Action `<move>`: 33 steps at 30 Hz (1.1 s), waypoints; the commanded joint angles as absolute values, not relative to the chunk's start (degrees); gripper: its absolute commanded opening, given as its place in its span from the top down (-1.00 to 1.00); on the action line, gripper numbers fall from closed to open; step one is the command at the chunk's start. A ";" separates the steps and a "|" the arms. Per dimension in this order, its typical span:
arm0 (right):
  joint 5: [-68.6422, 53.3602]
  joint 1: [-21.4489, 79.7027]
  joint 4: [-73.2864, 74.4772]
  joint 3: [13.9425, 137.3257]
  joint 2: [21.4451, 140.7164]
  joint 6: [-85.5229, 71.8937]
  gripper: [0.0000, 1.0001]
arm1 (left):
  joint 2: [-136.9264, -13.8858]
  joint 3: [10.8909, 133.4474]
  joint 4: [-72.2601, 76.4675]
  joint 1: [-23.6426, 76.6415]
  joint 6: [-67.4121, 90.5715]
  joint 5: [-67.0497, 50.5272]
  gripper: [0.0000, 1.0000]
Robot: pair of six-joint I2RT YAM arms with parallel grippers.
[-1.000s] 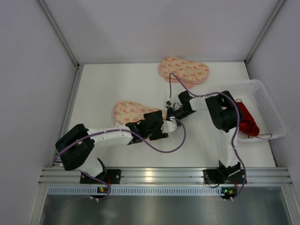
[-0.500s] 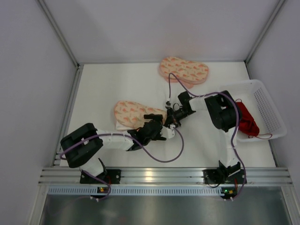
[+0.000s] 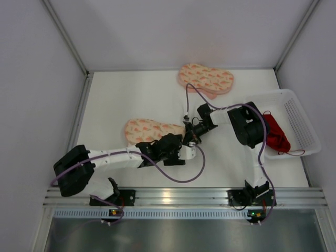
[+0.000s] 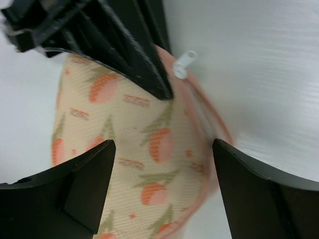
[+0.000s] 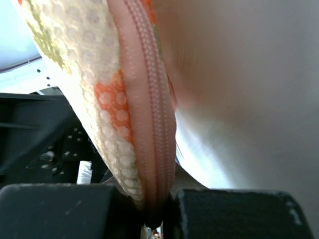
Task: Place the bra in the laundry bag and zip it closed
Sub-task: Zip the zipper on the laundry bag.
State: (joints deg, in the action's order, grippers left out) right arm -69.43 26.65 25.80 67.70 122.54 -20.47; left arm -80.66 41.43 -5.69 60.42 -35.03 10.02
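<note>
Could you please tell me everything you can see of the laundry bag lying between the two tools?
The laundry bag is a rounded peach-pink pouch of textured, mesh-like fabric printed with orange-red fruit motifs. A pink zip runs along its edge, shut where visible, with a small white pull. It lies on the white table, its right end pinched at the zipped edge by the shut right tool. The open left tool straddles it.

white-and-black arms [image 3: 113, 156], purple cables [image 3: 181, 181]
</note>
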 commanded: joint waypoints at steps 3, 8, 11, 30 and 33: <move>-71.10 27.33 27.25 69.17 124.19 -22.24 1.00 | -75.25 42.27 -18.36 61.08 -30.93 -2.69 -0.63; -71.19 27.33 26.63 69.17 124.45 -22.76 1.00 | -73.47 46.91 -22.32 61.08 -36.90 -10.89 -0.16; -71.19 27.33 26.28 68.64 124.45 -23.55 1.00 | -80.12 55.41 -25.30 61.43 -39.01 -10.81 0.03; -71.10 27.51 25.40 67.94 124.37 -24.52 1.00 | -104.67 76.81 -37.88 66.09 -53.17 6.06 0.02; -71.19 27.42 25.40 67.85 124.37 -24.61 1.00 | -106.17 76.99 -36.83 66.09 -53.96 8.78 -0.03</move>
